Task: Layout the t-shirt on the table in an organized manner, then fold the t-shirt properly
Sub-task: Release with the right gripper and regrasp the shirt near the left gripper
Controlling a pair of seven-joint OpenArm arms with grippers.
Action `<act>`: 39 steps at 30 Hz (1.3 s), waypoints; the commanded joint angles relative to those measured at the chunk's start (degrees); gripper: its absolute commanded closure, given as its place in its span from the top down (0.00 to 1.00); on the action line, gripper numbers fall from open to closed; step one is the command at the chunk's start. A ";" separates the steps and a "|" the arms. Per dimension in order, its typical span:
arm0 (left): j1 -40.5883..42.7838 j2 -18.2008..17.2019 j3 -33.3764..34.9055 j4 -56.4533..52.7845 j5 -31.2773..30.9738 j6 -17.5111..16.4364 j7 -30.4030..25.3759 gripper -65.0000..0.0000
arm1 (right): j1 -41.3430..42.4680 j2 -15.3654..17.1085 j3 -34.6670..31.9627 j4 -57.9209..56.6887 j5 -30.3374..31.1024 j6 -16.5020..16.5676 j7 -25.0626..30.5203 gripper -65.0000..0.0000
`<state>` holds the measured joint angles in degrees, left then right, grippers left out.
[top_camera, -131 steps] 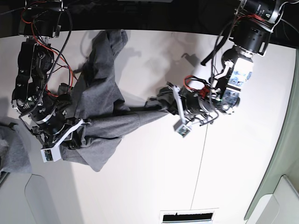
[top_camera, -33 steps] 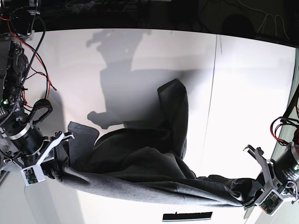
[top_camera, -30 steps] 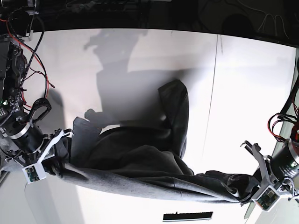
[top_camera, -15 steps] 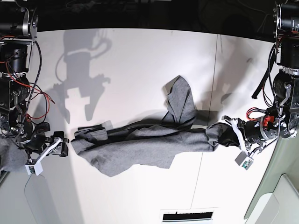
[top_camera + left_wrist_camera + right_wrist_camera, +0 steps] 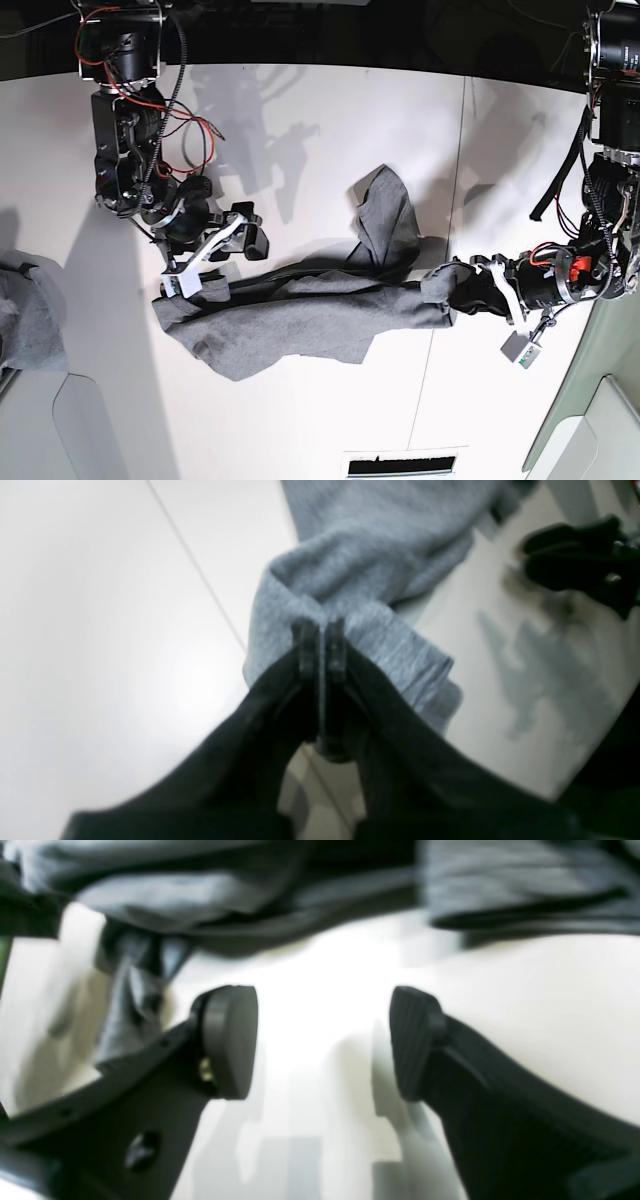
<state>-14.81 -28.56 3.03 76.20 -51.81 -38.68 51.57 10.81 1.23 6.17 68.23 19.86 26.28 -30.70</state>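
The grey t-shirt lies rumpled across the tabletop, nearer its front edge, and here's the left gripper pinching fabric at one end! Over at the other end, the right gripper spreads wide, holding nothing, just beside the shirt.

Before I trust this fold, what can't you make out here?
- Heather-grey cotton t-shirt, right wrist view: its far part, cut off by the top edge.
- Black left gripper, left wrist view: its fingertips' hold, blurred.
- Grey cloth bundle, base view: cut off by the left edge.
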 commanded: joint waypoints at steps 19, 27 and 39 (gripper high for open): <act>8.31 -1.14 -0.37 0.87 -14.73 -1.32 9.46 0.53 | 1.38 -9.09 -17.25 -3.04 -9.86 -5.70 6.67 0.50; 7.82 -1.11 -0.98 0.90 -14.08 -1.32 7.96 0.53 | 1.05 -9.92 -21.31 -6.56 -13.60 -3.80 8.04 0.00; 7.82 -1.27 -12.57 2.23 -14.01 -1.32 7.63 0.53 | -13.14 -7.17 -21.31 8.09 -2.69 5.33 -2.40 0.00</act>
<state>-5.85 -28.73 -9.08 77.30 -64.51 -39.51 60.05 -3.20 -5.28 -15.07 75.50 16.12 30.87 -34.09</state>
